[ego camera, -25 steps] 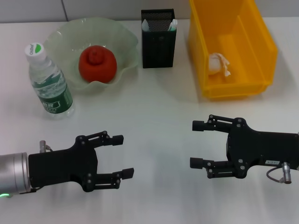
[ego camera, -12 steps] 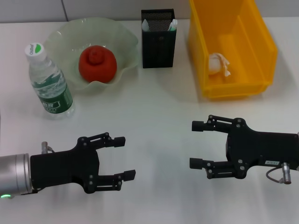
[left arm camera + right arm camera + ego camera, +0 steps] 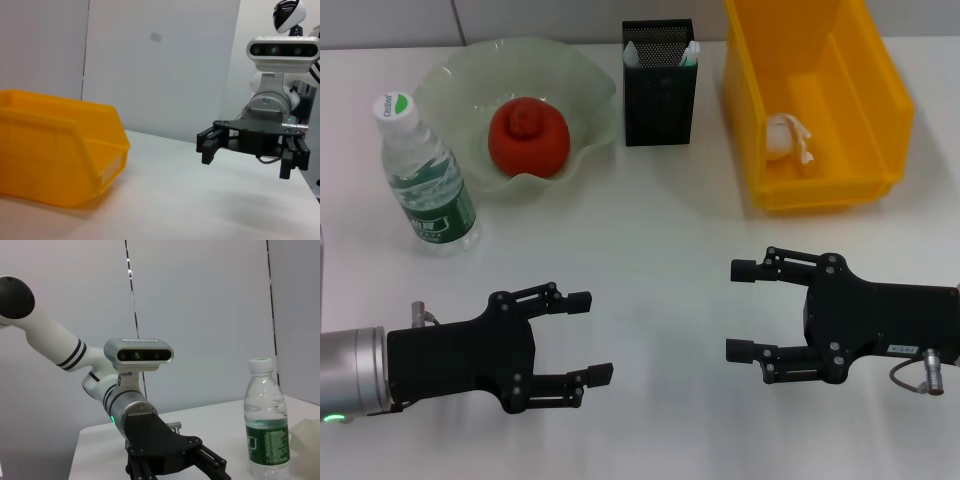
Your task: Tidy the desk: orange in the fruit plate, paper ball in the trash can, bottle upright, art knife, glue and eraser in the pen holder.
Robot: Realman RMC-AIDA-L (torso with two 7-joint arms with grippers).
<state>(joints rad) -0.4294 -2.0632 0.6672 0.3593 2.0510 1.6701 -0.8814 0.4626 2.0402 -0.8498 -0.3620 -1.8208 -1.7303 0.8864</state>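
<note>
— Where does the left end effector [image 3: 588, 337] sit?

— Low on the robot's left side, above the table [image 3: 660, 220], its black body on a silver wrist, fingers [image 3: 578, 299] pointing toward the middle. They stand spread apart with nothing between them.

— And the right end effector [image 3: 742, 309]?

— Opposite it on the right side — fingers [image 3: 744, 269] aimed back toward the left one, likewise spread and empty. The two face each other, well apart. The left wrist view shows the right end effector [image 3: 245, 150] hovering level above the table; the right wrist view shows the left one [image 3: 187, 467] on its white, black-banded arm.
</note>
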